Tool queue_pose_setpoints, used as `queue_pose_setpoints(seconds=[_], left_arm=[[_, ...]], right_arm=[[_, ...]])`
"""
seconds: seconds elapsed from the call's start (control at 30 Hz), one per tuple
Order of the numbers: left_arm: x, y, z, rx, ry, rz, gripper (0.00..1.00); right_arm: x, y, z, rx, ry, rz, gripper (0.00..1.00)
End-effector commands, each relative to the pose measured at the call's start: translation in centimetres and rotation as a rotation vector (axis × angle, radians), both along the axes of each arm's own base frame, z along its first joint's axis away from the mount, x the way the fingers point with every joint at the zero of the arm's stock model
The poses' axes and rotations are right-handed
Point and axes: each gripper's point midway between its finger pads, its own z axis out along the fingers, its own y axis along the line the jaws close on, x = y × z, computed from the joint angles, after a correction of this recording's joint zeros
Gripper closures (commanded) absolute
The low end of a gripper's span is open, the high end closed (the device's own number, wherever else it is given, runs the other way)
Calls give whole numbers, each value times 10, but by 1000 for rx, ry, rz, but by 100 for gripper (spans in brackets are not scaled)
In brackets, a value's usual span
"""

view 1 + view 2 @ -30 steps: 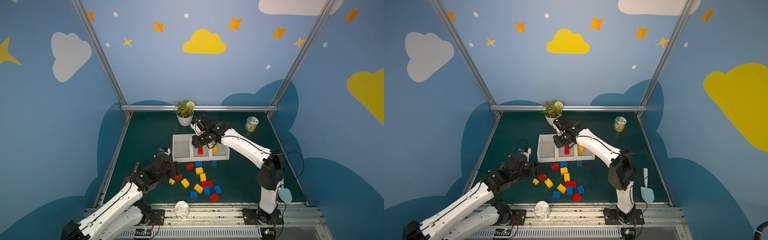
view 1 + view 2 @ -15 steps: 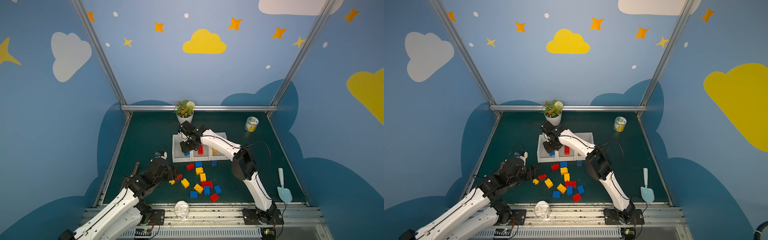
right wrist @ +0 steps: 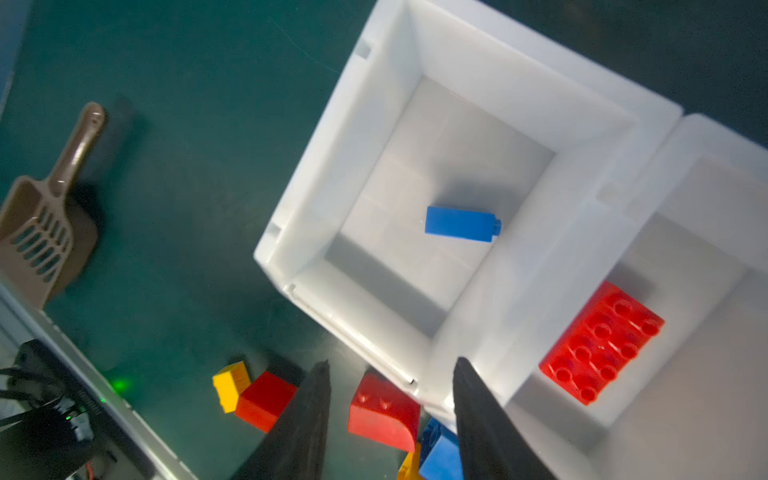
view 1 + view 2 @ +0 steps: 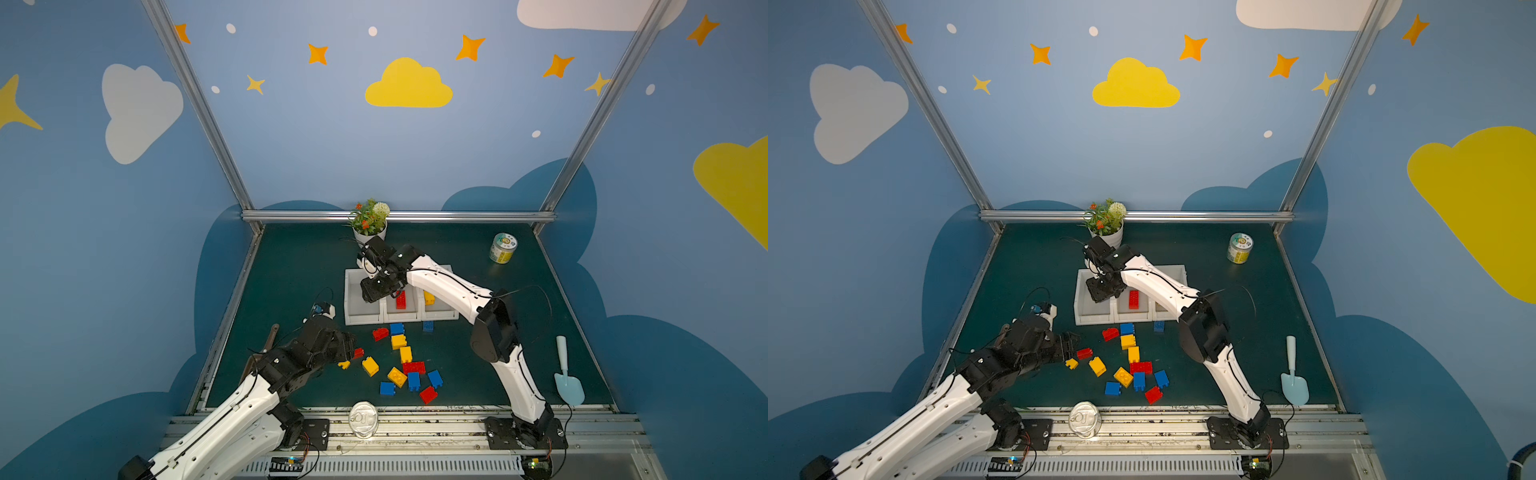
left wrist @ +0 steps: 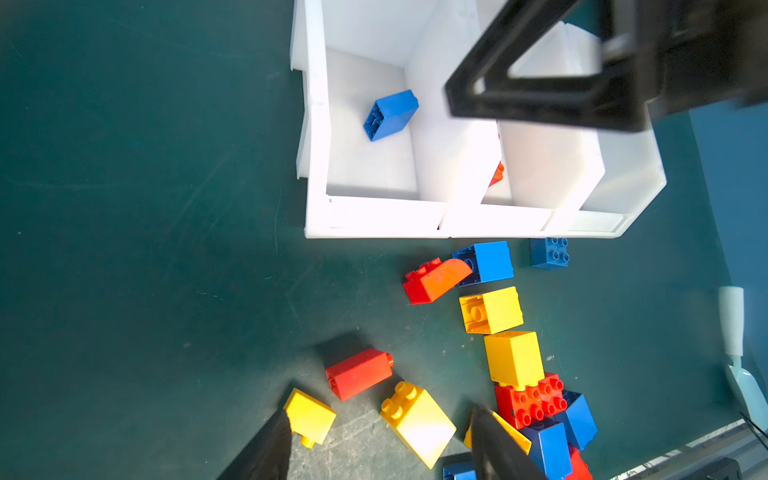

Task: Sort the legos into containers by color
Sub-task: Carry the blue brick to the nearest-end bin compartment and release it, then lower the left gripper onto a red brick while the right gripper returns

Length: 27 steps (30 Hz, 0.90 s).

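Containers (image 4: 363,319) joined in a row on the green mat (image 4: 299,270) in both top views, flower pot (image 4: 369,235) behind them, can (image 4: 503,249) toward the far right corner, pale blue trowel (image 4: 567,384) near the right edge. Right gripper (image 4: 371,296) reaching across, poised over the leftmost bin; finger gap unreadable from here. Long red brick (image 4: 401,299) in the middle bin, yellow brick (image 4: 429,297) in the right one. Loose legos (image 4: 405,365) scattered just in front of the bins, red, blue and yellow mixed. Left gripper (image 4: 1073,345) low at the left edge of that scatter, near a short red brick (image 4: 1084,353) and a small yellow brick (image 4: 1071,363). Left wrist view: fingers (image 5: 270,449) spread apart, clamping nothing; small yellow brick just beside one finger, contact impossible to tell; bigger yellow brick (image 5: 417,424) on the mat between them; blue brick (image 5: 390,114) on its side in the leftmost bin, clear of the walls. Right wrist view: fingers parted and empty; looks down on the same blue brick on the bin floor, long red brick studs-up in the neighbouring bin, brown slotted scoop (image 3: 45,224) on the mat well off to the side.
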Motion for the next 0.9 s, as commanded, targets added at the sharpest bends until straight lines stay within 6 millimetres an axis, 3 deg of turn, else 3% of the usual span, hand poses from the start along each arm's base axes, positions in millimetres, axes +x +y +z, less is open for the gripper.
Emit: queue_pose_setpoints(seconds=[0.0, 0.33, 0.57, 0.87], left_arm=[[-8, 3, -12, 11, 43, -6, 31], [-18, -4, -45, 10, 154, -27, 31], [-12, -16, -59, 19, 220, -44, 30], [-3, -31, -73, 70, 309, -82, 30]], right_arm=[[-11, -12, 48, 86, -58, -17, 51], [-50, -76, 53, 91, -71, -120, 51], [-83, -130, 27, 63, -24, -241, 51], [-95, -167, 18, 65, -19, -344, 51]])
